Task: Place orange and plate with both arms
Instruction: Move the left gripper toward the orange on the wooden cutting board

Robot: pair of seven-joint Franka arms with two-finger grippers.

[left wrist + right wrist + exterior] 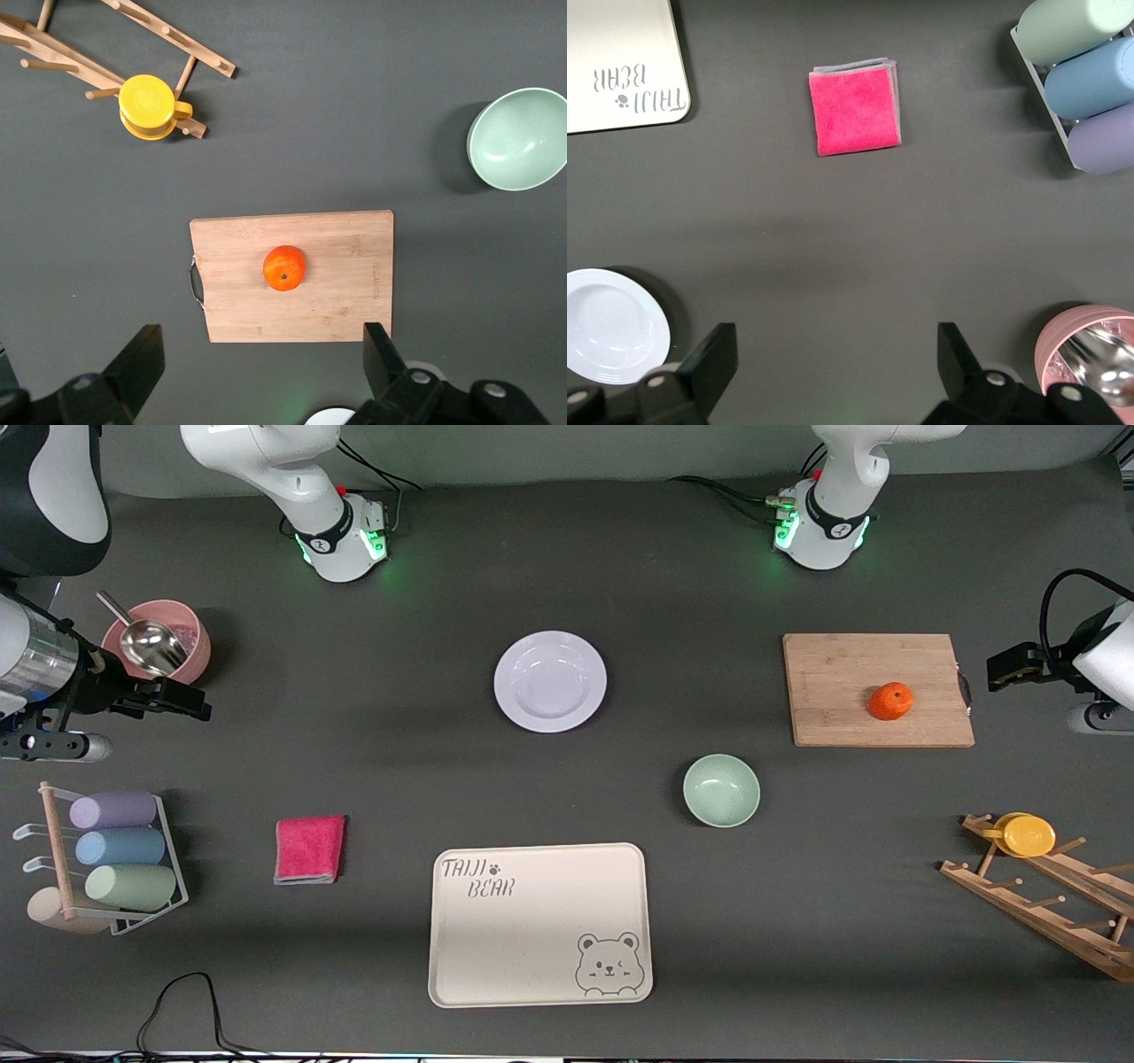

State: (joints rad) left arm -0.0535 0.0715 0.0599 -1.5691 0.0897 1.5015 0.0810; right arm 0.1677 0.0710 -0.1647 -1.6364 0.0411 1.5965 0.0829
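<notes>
The small round bright-orange fruit (890, 701) (284, 267) sits on a rectangular bamboo cutting board (850, 689) (337, 301) toward the left arm's end of the dark desk (399, 762). The round glossy pale lavender-white plate (550, 681) (607, 326), mid-desk, lies slightly farther from the front camera. The left gripper (264, 359) hangs above the board, jaws apart and empty. The right gripper (837, 361) hovers over bare desk between plate and pink bowl (1085, 341), jaws apart.

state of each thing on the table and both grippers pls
orange: loose on the cutting board
plate: empty, upright
green bowl: empty
tray: empty
pink cloth: folded
left gripper: jaws open, above the board
right gripper: jaws open, holding nothing
</notes>
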